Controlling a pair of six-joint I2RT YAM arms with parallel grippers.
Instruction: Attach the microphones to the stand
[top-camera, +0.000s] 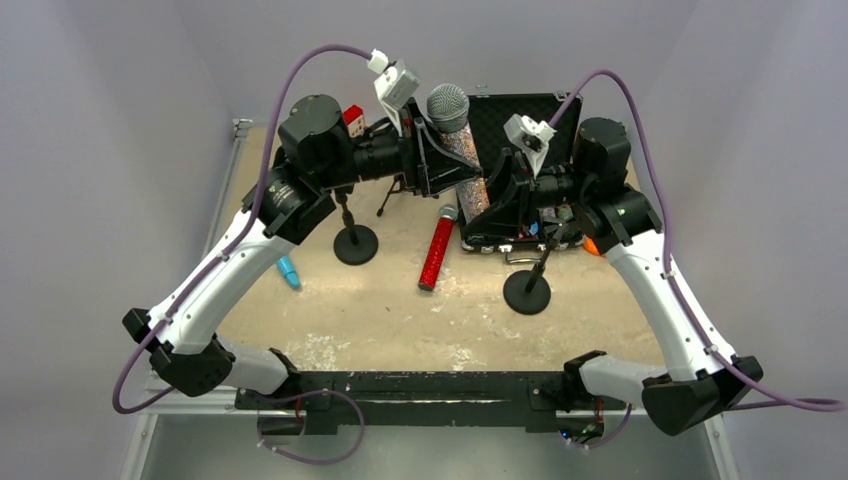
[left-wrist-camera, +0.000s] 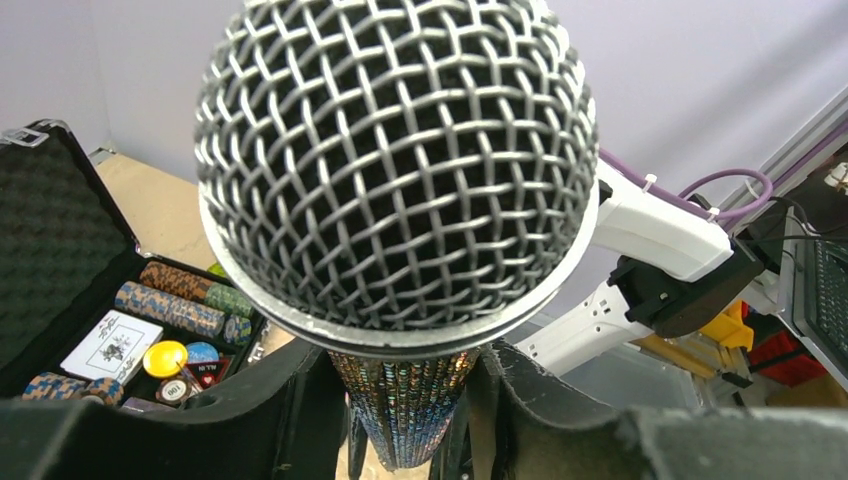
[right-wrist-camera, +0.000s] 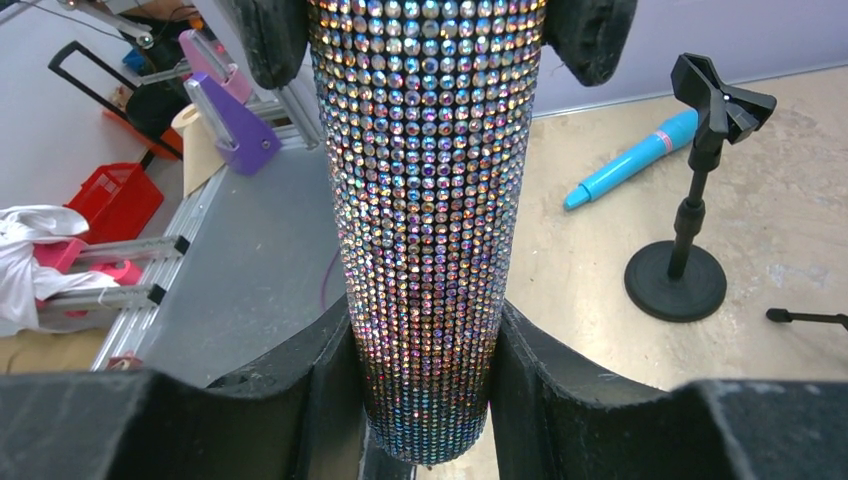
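An open black case (top-camera: 503, 110) holds poker chips (left-wrist-camera: 175, 308) and a card deck (left-wrist-camera: 110, 346).

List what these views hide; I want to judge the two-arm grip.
Top view: clip of the left stand and part of the light-blue microphone, under the left arm; top of the right stand, under the right arm.
Left wrist view: the right stand, behind the gripper and the silver microphone; the left stand, outside the frame.
Right wrist view: the silver microphone's mesh head, above the top edge; the red microphone, outside the frame.

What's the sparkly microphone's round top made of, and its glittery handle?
On the silver microphone, the mesh head looks like shiny woven metal wire. The handle seems covered in rows of tiny rhinestones, glass or plastic, flashing rainbow colours.
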